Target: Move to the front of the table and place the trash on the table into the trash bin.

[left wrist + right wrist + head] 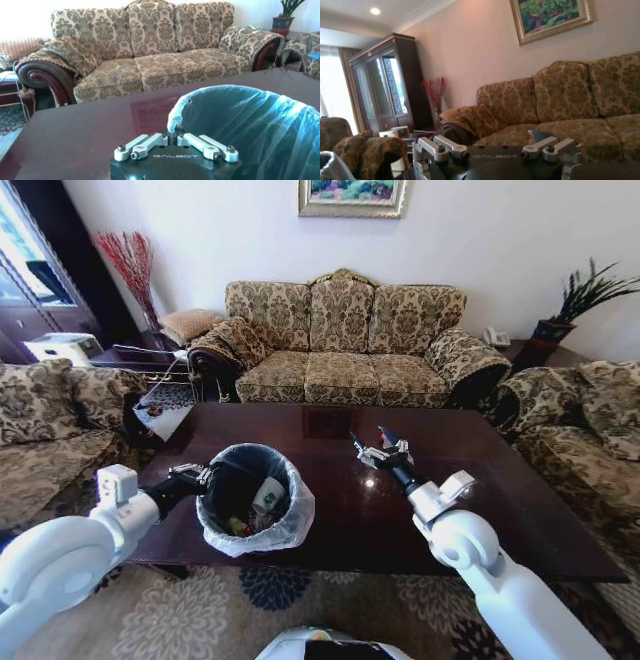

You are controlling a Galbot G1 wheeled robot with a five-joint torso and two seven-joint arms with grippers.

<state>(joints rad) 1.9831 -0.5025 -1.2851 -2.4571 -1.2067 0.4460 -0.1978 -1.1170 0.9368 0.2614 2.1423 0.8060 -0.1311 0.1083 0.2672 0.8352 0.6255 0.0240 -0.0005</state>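
now the left gripper [203,475] is pinching the rim of the trash bin [290,525], standing upright low in the frame, mouth pointing up. the right gripper [377,448] is hanging released over the table [480,480].

The large rectangular desk [330,480] of dark reddish-brown wood is glossy and smooth, mirroring the room in its top. On its near left part, the round dark trash bin [254,498] is lined with a thin, translucent, crinkled plastic bag folded over the rim. The left hand [174,139] has matt grey metal links on a smooth black body; the far sofa [345,340] wears patterned woven cloth.
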